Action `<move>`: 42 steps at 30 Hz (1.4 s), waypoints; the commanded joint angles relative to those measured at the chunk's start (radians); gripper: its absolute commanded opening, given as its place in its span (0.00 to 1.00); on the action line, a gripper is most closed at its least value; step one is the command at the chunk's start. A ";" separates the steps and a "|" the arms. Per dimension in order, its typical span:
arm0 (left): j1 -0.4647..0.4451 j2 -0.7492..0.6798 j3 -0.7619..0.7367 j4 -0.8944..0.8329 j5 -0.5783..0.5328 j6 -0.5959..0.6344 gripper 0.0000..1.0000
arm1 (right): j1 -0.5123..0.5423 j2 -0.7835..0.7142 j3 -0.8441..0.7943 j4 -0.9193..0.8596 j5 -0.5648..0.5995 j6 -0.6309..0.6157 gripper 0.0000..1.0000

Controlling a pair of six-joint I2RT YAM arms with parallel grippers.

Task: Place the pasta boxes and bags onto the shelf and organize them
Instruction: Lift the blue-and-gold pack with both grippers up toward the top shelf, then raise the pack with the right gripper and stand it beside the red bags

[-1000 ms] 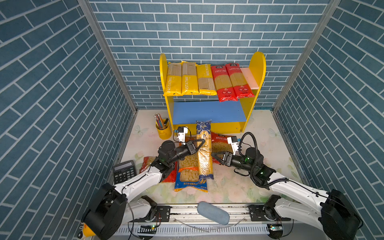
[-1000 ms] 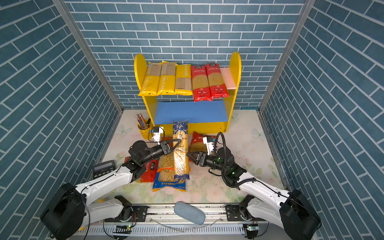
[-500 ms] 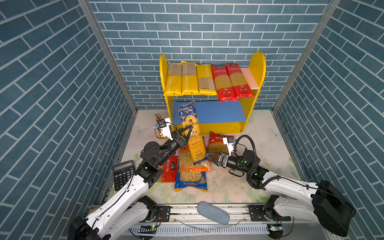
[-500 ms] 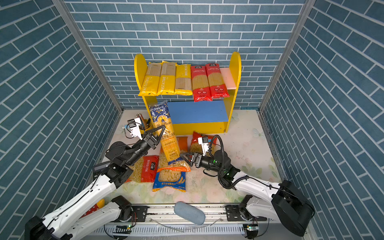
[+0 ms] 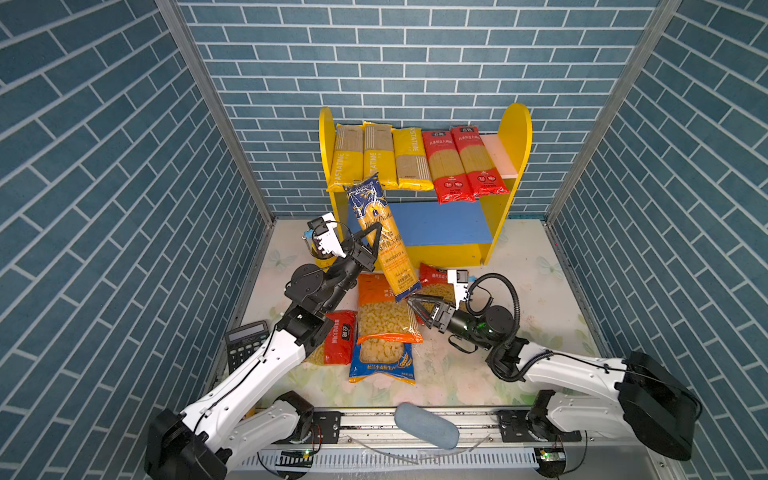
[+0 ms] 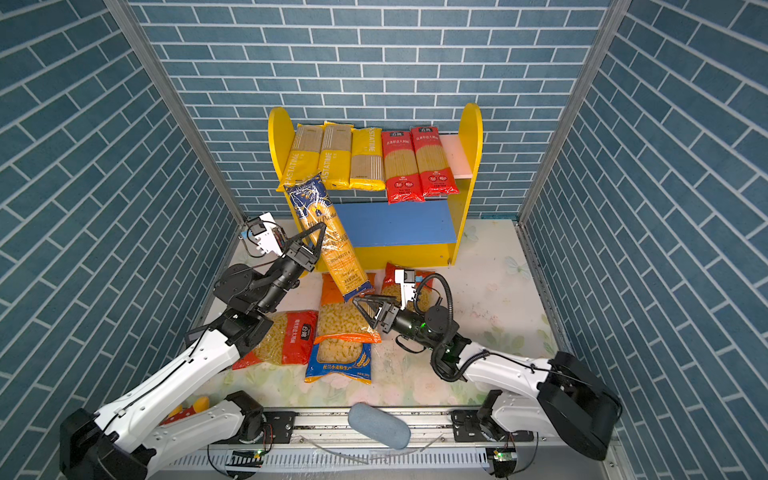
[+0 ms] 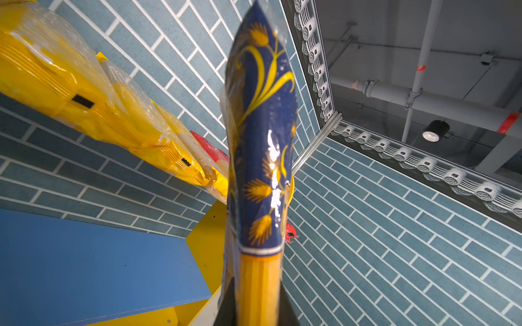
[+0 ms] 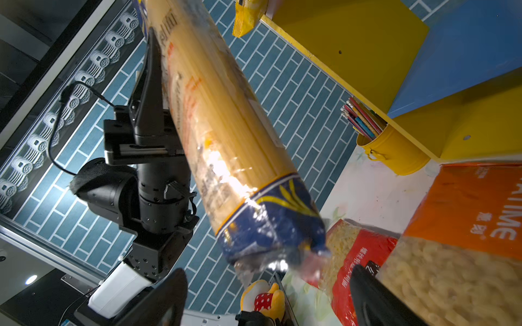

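The left gripper [image 5: 376,235] pinches the dark-blue spaghetti pack [image 5: 392,262] about mid-length and holds it tilted, its top end before the left front edge of the pink upper board [image 5: 500,160] of the shelf [image 5: 514,137], its bottom end over the orange macaroni bag [image 5: 380,309] on the table [image 5: 540,299]. The right gripper [image 5: 413,306], jaws spread wide, hangs just beside that bottom end without holding it. Three yellow PASTATIME packs [image 5: 376,153] and two red spaghetti packs [image 5: 446,166] lie side by side on the upper board, above the blue lower board [image 5: 440,224], while a red macaroni bag [image 5: 343,340] and a blue macaroni bag [image 5: 382,361] lie toward the table's front edge.
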State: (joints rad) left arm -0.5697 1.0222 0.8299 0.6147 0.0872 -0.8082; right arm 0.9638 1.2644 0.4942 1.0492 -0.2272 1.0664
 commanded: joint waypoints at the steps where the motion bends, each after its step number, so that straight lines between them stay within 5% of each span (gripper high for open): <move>1: -0.006 -0.017 0.075 0.191 -0.006 -0.045 0.00 | 0.006 0.085 0.068 0.233 0.029 0.005 0.89; 10: -0.023 -0.007 0.070 0.214 -0.028 -0.082 0.00 | 0.004 0.150 0.201 0.347 0.003 0.022 0.78; 15: -0.025 0.001 0.077 0.209 -0.038 -0.094 0.03 | 0.001 0.146 0.266 0.349 -0.017 0.002 0.62; 22: -0.025 -0.004 0.073 0.176 -0.055 -0.091 0.29 | -0.013 0.142 0.312 0.346 -0.008 0.003 0.23; 32: -0.025 0.009 0.107 0.115 -0.019 -0.084 0.64 | -0.113 0.096 0.392 0.315 -0.020 0.029 0.07; 38: -0.025 -0.023 0.058 0.067 -0.006 -0.067 0.70 | -0.193 -0.036 0.500 0.023 -0.011 -0.009 0.04; 42: -0.025 -0.060 0.009 0.024 -0.007 -0.060 0.71 | -0.243 -0.131 0.657 -0.492 0.080 -0.046 0.03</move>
State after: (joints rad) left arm -0.5900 0.9905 0.8715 0.6693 0.0597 -0.8890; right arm 0.7399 1.2545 0.9676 0.7532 -0.2283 1.0813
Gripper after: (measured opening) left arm 0.709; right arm 0.242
